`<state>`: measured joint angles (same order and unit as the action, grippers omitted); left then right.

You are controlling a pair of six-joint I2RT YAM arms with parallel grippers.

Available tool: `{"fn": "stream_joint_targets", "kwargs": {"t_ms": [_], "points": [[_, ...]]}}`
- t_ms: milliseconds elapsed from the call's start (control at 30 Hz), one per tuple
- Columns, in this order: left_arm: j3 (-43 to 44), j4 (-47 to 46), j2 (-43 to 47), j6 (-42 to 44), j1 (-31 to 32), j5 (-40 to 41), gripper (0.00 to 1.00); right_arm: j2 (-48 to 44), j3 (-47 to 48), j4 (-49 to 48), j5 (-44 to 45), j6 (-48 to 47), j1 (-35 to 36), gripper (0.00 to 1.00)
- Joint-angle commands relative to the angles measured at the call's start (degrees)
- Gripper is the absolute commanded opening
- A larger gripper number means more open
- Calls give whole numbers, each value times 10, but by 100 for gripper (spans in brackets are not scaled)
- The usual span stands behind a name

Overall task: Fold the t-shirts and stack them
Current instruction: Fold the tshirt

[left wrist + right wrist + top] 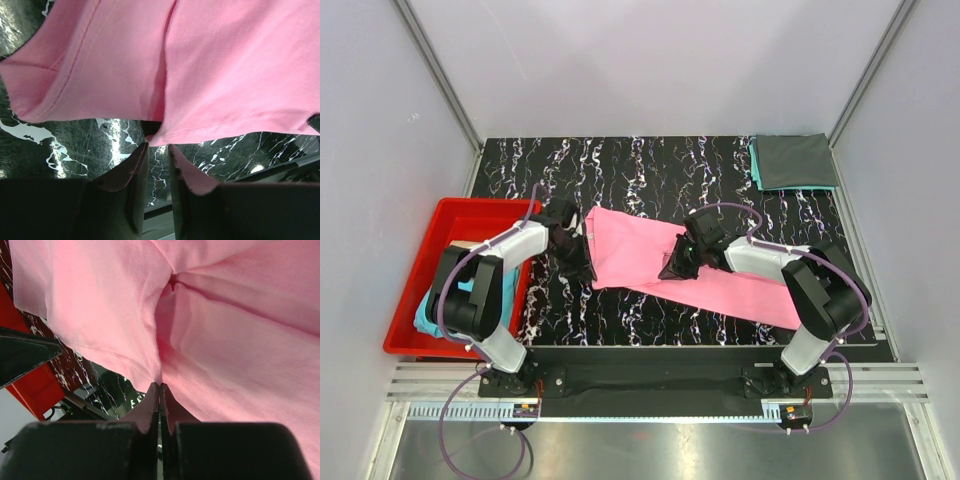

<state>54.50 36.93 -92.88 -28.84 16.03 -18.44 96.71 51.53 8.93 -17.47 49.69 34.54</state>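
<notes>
pink t-shirt [630, 250] is lying stretched across the middle of the desk [650, 165], slanting toward the near right edge; right jaws are clamped shut on a pinch of it about mid-shirt, and the cloth's bunched up there; left jaws sit right at its left hem, parted just a crack, with desk showing through the gap; dark grey t-shirt [798, 160] is folded in the far right corner on top of a teal t-shirt [754, 160]; red bin [415, 270] sits off the left side

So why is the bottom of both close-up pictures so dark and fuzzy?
Left wrist view: the left end effector sits right at the lens, shadowed and soft, pink shirt sharp; right wrist view: same with the right end effector; top view: evenly lit.
</notes>
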Motion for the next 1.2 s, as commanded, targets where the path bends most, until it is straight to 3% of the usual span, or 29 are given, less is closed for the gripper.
{"fn": "stream_joint_targets", "kwargs": {"t_ms": [0,167,367,600,833,1067,1167], "points": [[33,3,-1,-9,-5,-20,29,-14,23,6,5,-10,-4,0],[48,1,-7,-10,-6,-33,19,-3,49,17,-5,-16,-11,0],[14,-4,30,-3,-5,12,40,-3,50,17,-9,-17,-11,0],[-80,-101,98,-31,-2,-25,41,-1,44,10,-15,-14,-11,0],[-147,-215,97,-65,-1,-58,40,1,43,3,-20,-11,-11,0],[-152,-219,87,-75,-1,-24,40,-2,38,2,-18,-11,-11,0],[-154,-219,86,-77,-1,-23,32,0,38,-1,-19,-10,-11,0]]}}
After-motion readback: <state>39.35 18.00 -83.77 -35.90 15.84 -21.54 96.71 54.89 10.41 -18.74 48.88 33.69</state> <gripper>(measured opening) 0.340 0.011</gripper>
